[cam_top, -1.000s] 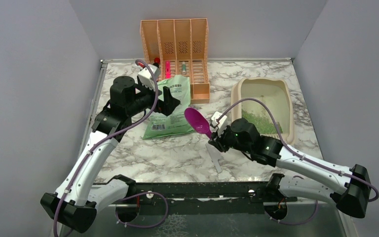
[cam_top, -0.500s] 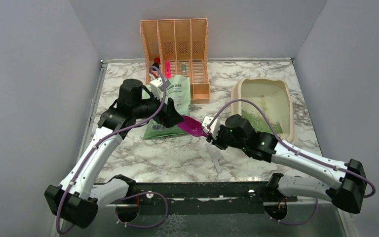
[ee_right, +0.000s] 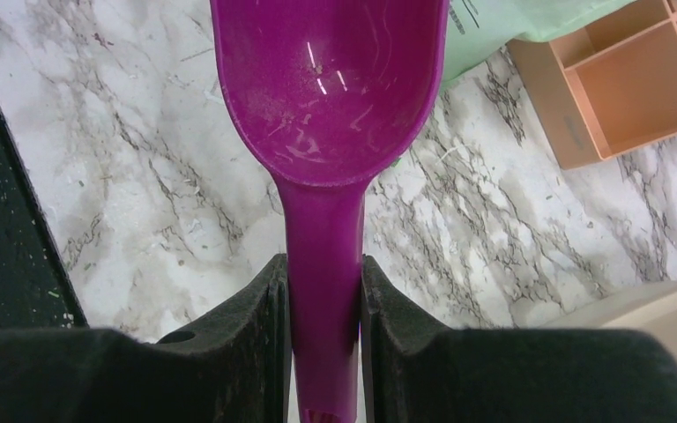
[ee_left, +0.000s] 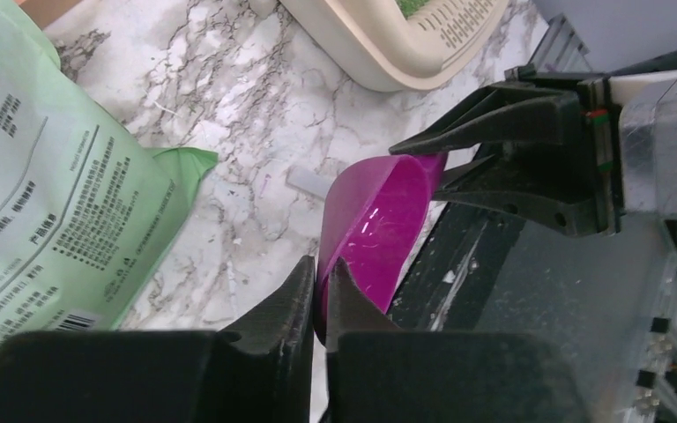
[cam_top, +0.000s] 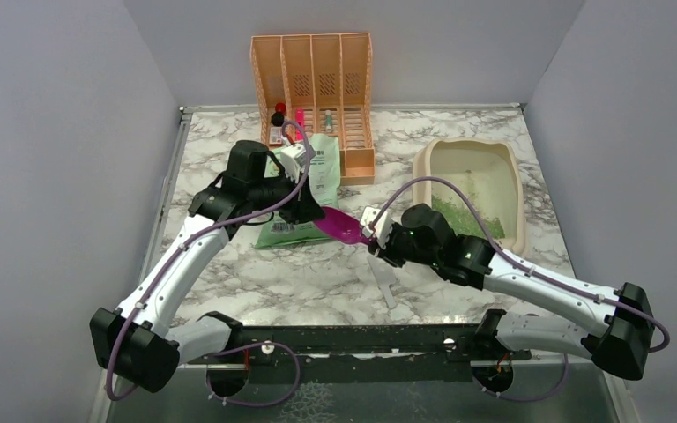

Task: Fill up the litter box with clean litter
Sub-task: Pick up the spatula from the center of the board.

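A magenta scoop [cam_top: 342, 227], empty, hangs low over the marble table beside the pale green bag [cam_top: 321, 173]. My right gripper [cam_top: 377, 236] is shut on its handle [ee_right: 324, 256]. My left gripper [cam_top: 316, 214] has its jaws pinched on the front lip of the scoop's bowl [ee_left: 379, 220], one finger inside and one outside. The beige litter box [cam_top: 515, 198] sits at the right, with a patch of green clean litter [cam_top: 458, 216] in its near end. In the left wrist view the litter box [ee_left: 405, 53] lies beyond the scoop.
A peach slatted organizer [cam_top: 317, 79] stands at the back, holding markers. A white strip [cam_top: 386, 284] lies on the table near the right arm. The green bag [ee_left: 44, 176] lies flat. Grey walls close in both sides.
The right gripper turned the scoop toward the bag. The left arm swung right, met the scoop's bowl and its jaws went from wide open to pinched on it.
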`<state>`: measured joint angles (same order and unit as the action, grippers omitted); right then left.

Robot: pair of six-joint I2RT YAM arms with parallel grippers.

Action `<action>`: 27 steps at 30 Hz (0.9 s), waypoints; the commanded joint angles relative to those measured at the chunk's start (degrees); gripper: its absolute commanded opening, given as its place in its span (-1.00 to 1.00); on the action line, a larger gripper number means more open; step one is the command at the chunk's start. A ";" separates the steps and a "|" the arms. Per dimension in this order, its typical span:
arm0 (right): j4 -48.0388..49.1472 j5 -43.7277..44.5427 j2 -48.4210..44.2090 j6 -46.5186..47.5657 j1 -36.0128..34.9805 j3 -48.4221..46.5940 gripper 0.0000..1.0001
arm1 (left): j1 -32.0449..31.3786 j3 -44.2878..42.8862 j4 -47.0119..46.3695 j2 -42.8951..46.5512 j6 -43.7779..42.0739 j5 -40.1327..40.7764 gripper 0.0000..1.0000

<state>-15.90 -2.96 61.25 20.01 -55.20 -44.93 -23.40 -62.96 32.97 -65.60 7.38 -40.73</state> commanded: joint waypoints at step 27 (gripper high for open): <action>-9.66 -14.58 9.39 -50.92 35.16 -27.09 1.00 | 0.01 0.56 -5.47 5.76 8.86 25.30 -1.00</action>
<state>-17.93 -11.86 71.02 -20.62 -19.68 -66.43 -23.64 -62.96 31.05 -62.52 13.67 -17.21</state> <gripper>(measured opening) 0.998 0.022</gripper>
